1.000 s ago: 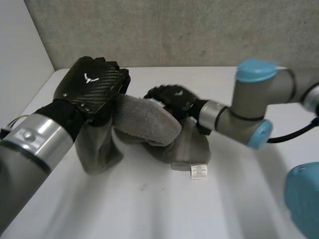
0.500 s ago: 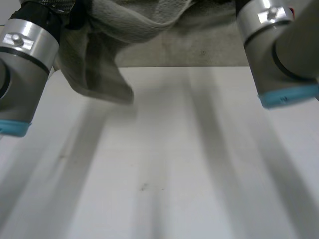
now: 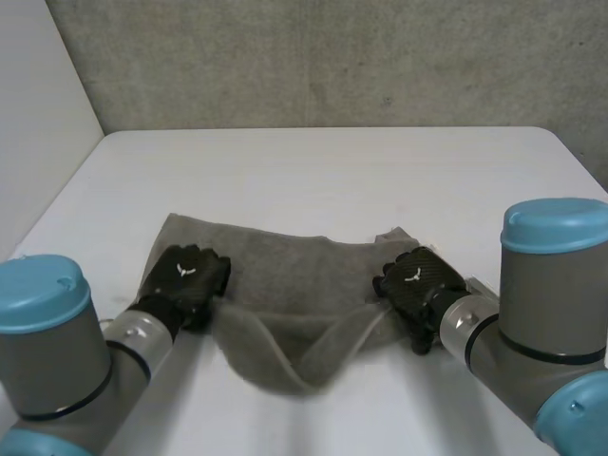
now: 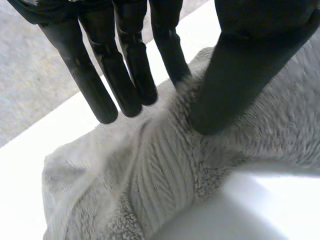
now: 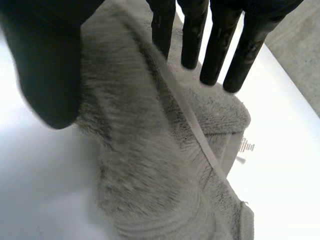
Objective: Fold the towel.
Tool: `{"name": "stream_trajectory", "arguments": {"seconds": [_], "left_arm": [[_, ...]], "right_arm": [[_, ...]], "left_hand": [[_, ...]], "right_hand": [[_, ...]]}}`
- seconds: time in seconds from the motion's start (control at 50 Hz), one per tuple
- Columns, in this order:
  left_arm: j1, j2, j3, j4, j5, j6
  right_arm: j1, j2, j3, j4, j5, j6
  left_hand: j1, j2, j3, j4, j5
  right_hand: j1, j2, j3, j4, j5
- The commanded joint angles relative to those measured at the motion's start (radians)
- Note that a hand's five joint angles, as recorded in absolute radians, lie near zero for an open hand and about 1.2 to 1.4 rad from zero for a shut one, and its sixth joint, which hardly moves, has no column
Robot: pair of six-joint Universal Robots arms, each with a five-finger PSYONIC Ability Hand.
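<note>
As grey towel [image 3: 285, 271] lay slack between them around tabletop's [image 3: 332, 171] middle, left hand [image 3: 185, 278] pinched its left end, right hand [image 3: 418, 277] its right end, fingers [image 4: 125, 75] straight against thumbs; grey wall [image 3: 332, 57] behind.

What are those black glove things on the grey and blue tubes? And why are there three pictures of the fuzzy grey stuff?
The tubes are a robot's two arms, and the black things are its hands. The wide picture comes from a camera behind the arms, looking down. It shows the left hand and the right hand on a grey towel that lies on a white table. The other two pictures come from small cameras on each wrist, looking along the palm, so the fingers look huge. There, each hand pinches the towel's near edge between its thumb and straight fingers, one towards each end. The edge between them hangs loose. The robot's job is to fold the towel.
</note>
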Motion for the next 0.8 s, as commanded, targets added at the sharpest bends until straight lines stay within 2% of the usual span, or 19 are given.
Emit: {"name": "stream_trajectory", "arguments": {"seconds": [0.02, 0.14, 0.18, 0.24, 0.28, 0.42, 0.46, 0.54, 0.58, 0.64, 0.68, 0.8], "left_arm": [[-0.007, 0.185, 0.015, -0.175, 0.009, 0.001], [-0.009, 0.278, 0.066, -0.199, 0.038, 0.001], [-0.007, 0.284, 0.078, -0.197, 0.052, 0.001], [-0.004, 0.281, 0.097, -0.2, 0.09, 0.001], [0.003, 0.262, 0.106, -0.203, 0.136, 0.003], [0.008, 0.12, 0.172, -0.212, 0.203, 0.026], [0.016, 0.045, 0.213, -0.254, 0.206, 0.065], [0.034, -0.023, 0.247, -0.315, 0.208, 0.122], [0.045, -0.081, 0.271, -0.353, 0.208, 0.188], [0.045, -0.101, 0.281, -0.36, 0.208, 0.218], [0.046, -0.124, 0.293, -0.36, 0.196, 0.266], [0.051, -0.138, 0.305, -0.36, 0.196, 0.293]], "right_arm": [[-0.072, -0.136, -0.09, 0.062, -0.01, 0.014], [-0.115, -0.153, -0.197, 0.118, -0.113, 0.089], [-0.138, -0.147, -0.252, 0.215, -0.169, 0.097], [-0.152, -0.139, -0.28, 0.257, -0.189, 0.095], [-0.178, -0.078, -0.323, 0.317, -0.218, 0.091], [-0.181, 0.01, -0.36, 0.355, -0.211, 0.012], [-0.183, 0.054, -0.351, 0.374, -0.205, -0.058], [-0.187, 0.08, -0.339, 0.371, -0.206, -0.097], [-0.189, 0.097, -0.32, 0.355, -0.217, -0.098], [-0.19, 0.129, -0.313, 0.32, -0.217, -0.1], [-0.19, 0.14, -0.309, 0.302, -0.217, -0.1], [-0.204, 0.181, -0.312, 0.262, -0.221, -0.11]], "left_hand": [[-0.254, -0.258, -0.26, -0.269, -0.27], [-0.337, -0.341, -0.343, -0.352, -0.352], [-0.337, -0.341, -0.343, -0.352, -0.352], [-0.337, -0.341, -0.343, -0.352, -0.352], [-0.325, -0.329, -0.331, -0.34, -0.341], [-0.234, -0.238, -0.24, -0.249, -0.25], [-0.164, -0.168, -0.17, -0.179, -0.179], [-0.152, -0.156, -0.158, -0.167, -0.167], [-0.149, -0.153, -0.155, -0.164, -0.165], [-0.143, -0.147, -0.149, -0.158, -0.159], [-0.029, -0.033, -0.035, -0.044, -0.045], [-0.02, -0.024, -0.026, -0.035, -0.035]], "right_hand": [[-0.062, -0.108, -0.108, -0.108, -0.112], [-0.059, -0.105, -0.106, -0.105, -0.11], [-0.056, -0.102, -0.103, -0.102, -0.107], [-0.05, -0.097, -0.097, -0.096, -0.101], [-0.033, -0.079, -0.079, -0.078, -0.083], [0.041, -0.006, -0.006, -0.005, -0.01], [0.049, 0.003, 0.003, 0.004, -0.001], [0.049, 0.003, 0.003, 0.004, -0.001], [0.047, 0.0, 0.0, 0.001, -0.004], [0.049, 0.003, 0.003, 0.004, -0.001], [0.049, 0.003, 0.003, 0.004, -0.001], [0.105, 0.059, 0.059, 0.059, 0.055]]}}
